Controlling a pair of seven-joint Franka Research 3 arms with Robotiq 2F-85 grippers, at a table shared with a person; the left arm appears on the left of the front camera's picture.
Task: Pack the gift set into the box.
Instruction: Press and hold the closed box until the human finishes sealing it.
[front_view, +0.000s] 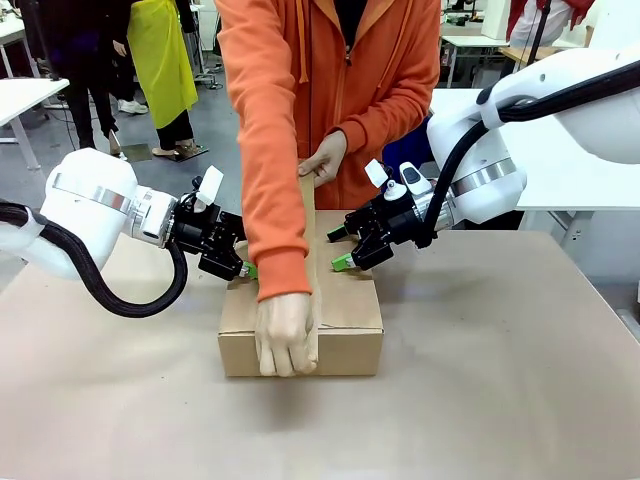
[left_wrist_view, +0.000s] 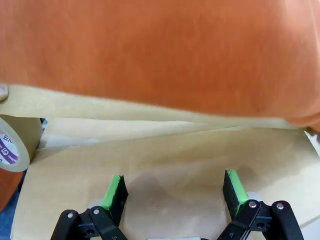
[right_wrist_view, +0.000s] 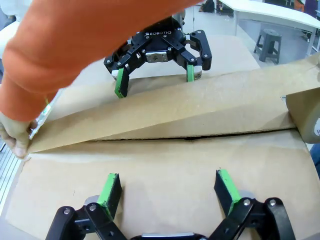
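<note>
The box (front_view: 350, 345) sits mid-table with its top flaps folded shut. A person's hand (front_view: 285, 335) presses a strip of brown tape (right_wrist_view: 190, 112) over the box's front edge, and the other hand (front_view: 325, 158) holds the tape up behind it. My left gripper (front_view: 243, 268) is open, its green pads (left_wrist_view: 114, 192) resting on the left flap (left_wrist_view: 165, 165). My right gripper (front_view: 338, 250) is open too, with its pads (right_wrist_view: 110, 187) on the right flap (right_wrist_view: 165, 165). The left gripper (right_wrist_view: 155, 80) faces it across the seam. The gift set is out of view.
The person's orange sleeve (left_wrist_view: 165, 50) crosses close above the left gripper. A tape roll (left_wrist_view: 12, 145) hangs at the box's far end. Bare table (front_view: 500, 400) lies in front of the box and to its right. White tables (front_view: 20, 95) stand behind.
</note>
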